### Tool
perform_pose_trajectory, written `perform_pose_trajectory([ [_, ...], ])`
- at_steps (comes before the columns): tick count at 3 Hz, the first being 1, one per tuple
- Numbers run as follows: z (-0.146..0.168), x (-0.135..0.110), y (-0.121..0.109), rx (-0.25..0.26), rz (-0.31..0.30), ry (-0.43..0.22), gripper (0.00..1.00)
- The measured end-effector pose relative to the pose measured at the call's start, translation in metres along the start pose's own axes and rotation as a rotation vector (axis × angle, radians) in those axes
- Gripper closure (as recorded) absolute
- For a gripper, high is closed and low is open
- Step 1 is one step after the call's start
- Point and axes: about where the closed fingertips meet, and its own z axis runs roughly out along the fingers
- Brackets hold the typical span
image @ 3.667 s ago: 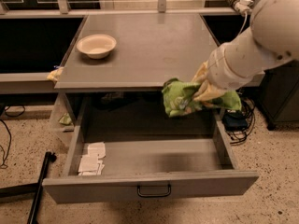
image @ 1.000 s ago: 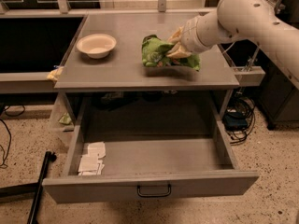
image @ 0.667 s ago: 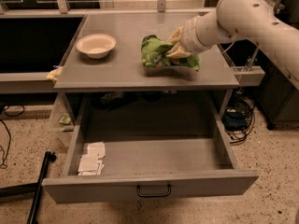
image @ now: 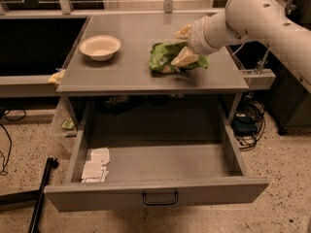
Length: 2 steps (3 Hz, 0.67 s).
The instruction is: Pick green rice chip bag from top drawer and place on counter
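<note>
The green rice chip bag (image: 165,57) lies on the grey counter (image: 121,74), right of centre. My gripper (image: 183,45) reaches in from the right on a white arm. Its pale fingers (image: 184,57) straddle the bag's right end and are opening wide. The bag's underside looks to be touching the counter. The top drawer (image: 155,194) stands pulled fully open below the counter, with its small dark loop handle at the front.
A pale round bowl (image: 100,46) sits on the counter's left part. Small white paper packets (image: 96,165) lie in the drawer's front left corner. A black pole (image: 41,198) lies on the floor at lower left. Cables (image: 245,126) hang at the right.
3.7 s ago I held the bag over the drawer's right side. It has since moved up and left onto the counter. Over the last second, my gripper has been opening.
</note>
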Motion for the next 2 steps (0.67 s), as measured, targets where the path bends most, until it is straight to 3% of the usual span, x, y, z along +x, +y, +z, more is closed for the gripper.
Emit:
perform_pose_trajectory([
  [1, 0.0000, 0.0000, 0.0000, 0.000, 0.000, 0.000, 0.00],
  [2, 0.0000, 0.0000, 0.0000, 0.000, 0.000, 0.000, 0.00],
])
